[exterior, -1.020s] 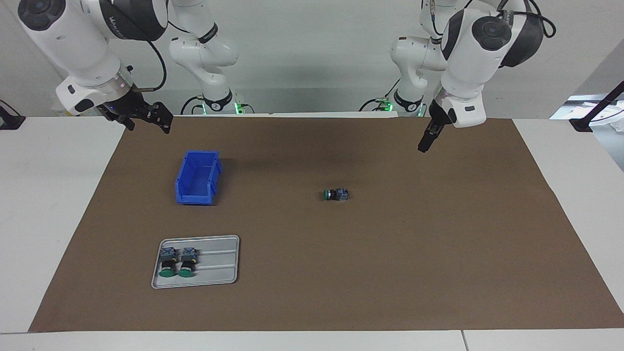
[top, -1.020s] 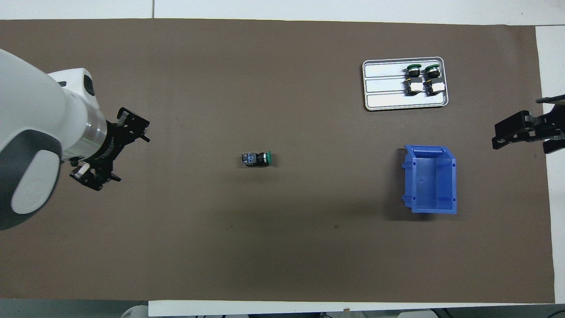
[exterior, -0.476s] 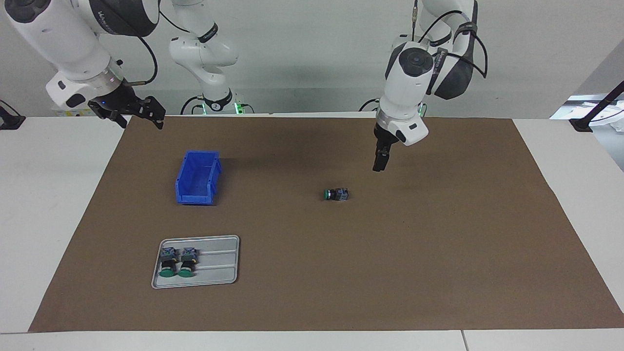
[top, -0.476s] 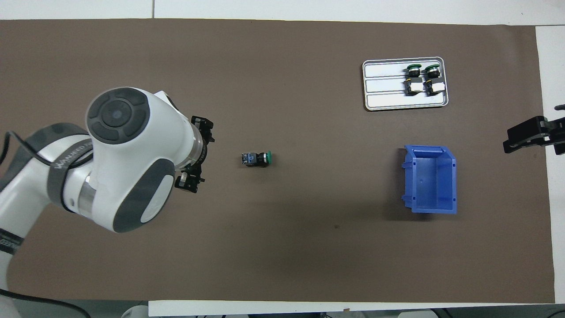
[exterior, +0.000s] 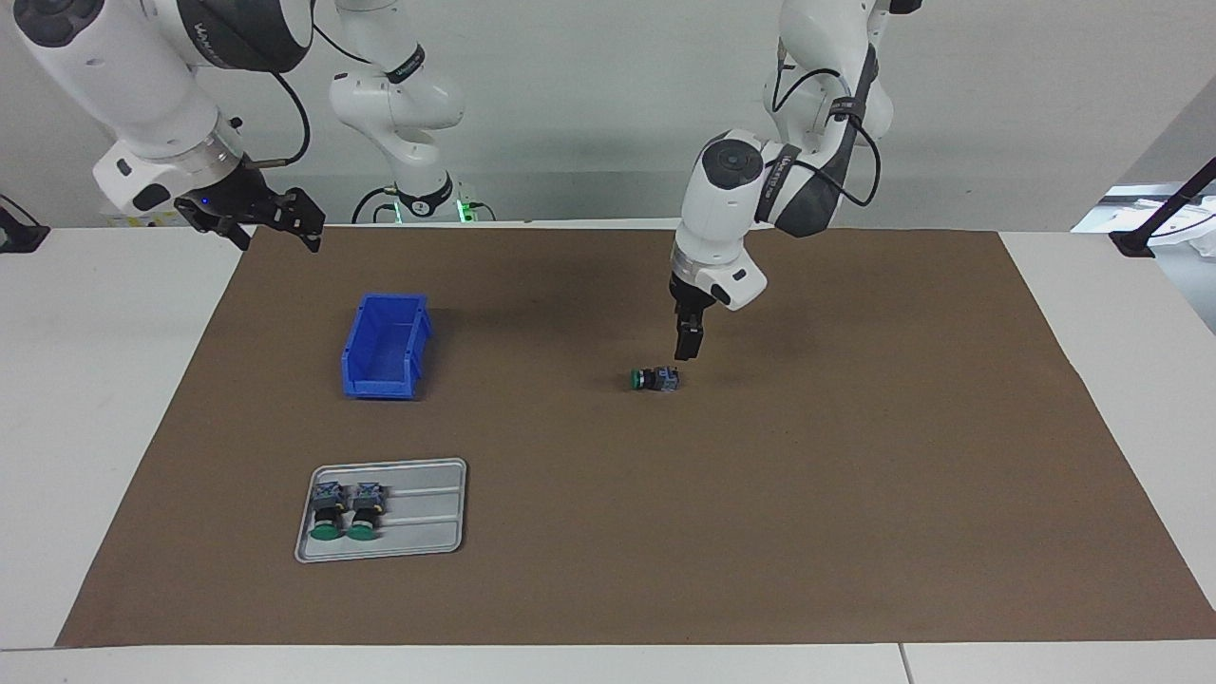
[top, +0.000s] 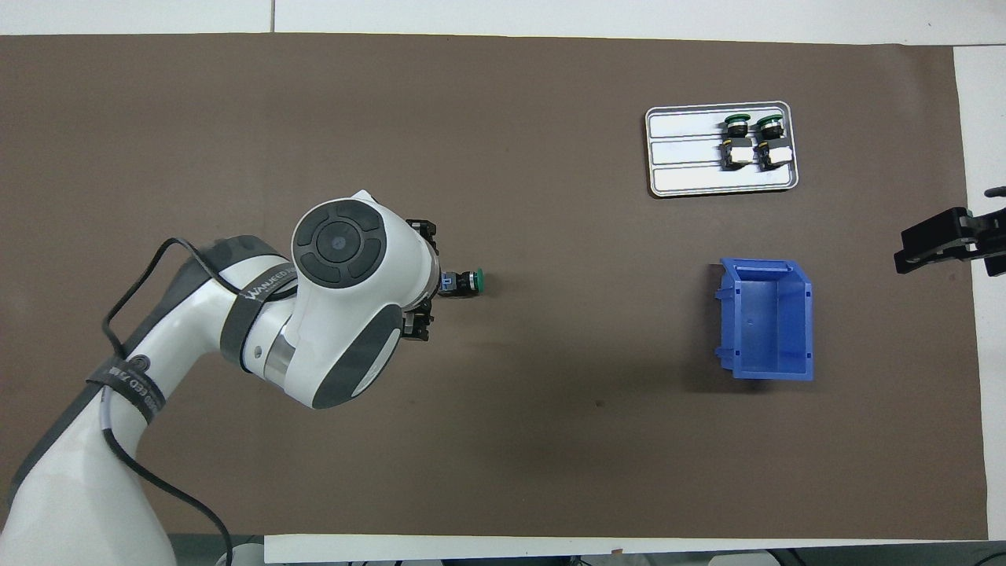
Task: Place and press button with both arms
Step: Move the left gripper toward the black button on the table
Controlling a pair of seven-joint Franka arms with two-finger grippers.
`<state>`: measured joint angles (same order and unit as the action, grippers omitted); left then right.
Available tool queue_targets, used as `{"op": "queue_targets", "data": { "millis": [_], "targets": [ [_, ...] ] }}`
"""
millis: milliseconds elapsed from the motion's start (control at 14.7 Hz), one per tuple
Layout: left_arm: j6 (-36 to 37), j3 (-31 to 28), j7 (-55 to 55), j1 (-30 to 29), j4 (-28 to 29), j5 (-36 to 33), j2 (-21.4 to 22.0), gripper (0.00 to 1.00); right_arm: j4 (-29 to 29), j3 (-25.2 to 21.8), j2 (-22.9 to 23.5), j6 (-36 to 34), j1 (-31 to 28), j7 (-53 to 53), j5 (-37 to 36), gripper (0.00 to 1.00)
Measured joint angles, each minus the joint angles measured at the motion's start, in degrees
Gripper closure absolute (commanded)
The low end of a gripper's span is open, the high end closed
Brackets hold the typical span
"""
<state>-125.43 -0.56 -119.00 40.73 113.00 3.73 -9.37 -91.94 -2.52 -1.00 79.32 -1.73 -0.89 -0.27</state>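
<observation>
Left gripper (exterior: pixel 686 353) points down, raised, spread wide; right gripper (exterior: pixel 285 223) waits aloft, spread.

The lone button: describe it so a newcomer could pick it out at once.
On the brown mat, look near the middle, away from the blue bin and the grey tray. The button lies there on its side under the left gripper. The other two buttons sit on the tray.

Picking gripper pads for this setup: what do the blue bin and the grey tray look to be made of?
Blue bin: likely moulded plastic, with uniform saturated colour, ribbed walls and a soft sheen. Grey tray: metal or metal-look plastic, pale silver with pressed ridges and a rolled rim; the look leaves it open.
</observation>
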Motion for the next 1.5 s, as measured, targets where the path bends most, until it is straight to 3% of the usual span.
{"op": "queue_targets", "data": {
  "millis": [408, 884, 952, 1224, 1496],
  "targets": [
    [-4.6, 0.0, -5.9, 2.2, -1.0, 0.0, -6.3, 0.03, 0.0, 0.0, 0.0, 0.0, 0.0, 0.0, 0.0, 0.02],
    [-7.6, 0.0, -8.2, 3.2, -1.9, 0.1, -9.6, 0.05, 0.0, 0.0, 0.0, 0.0, 0.0, 0.0, 0.0, 0.02],
    [-7.6, 0.0, -8.3, 3.2, -2.0, 0.1, -9.9, 0.07, 0.0, 0.0, 0.0, 0.0, 0.0, 0.0, 0.0, 0.02],
    [-7.8, 0.0, -9.2, 3.2, -3.1, 0.1, -11.1, 0.31, 0.0, 0.0, 0.0, 0.0, 0.0, 0.0, 0.0, 0.02],
    [-7.8, 0.0, -9.4, 3.2, -3.3, 0.1, -11.2, 0.32, 0.0, 0.0, 0.0, 0.0, 0.0, 0.0, 0.0, 0.02]
  ]
}}
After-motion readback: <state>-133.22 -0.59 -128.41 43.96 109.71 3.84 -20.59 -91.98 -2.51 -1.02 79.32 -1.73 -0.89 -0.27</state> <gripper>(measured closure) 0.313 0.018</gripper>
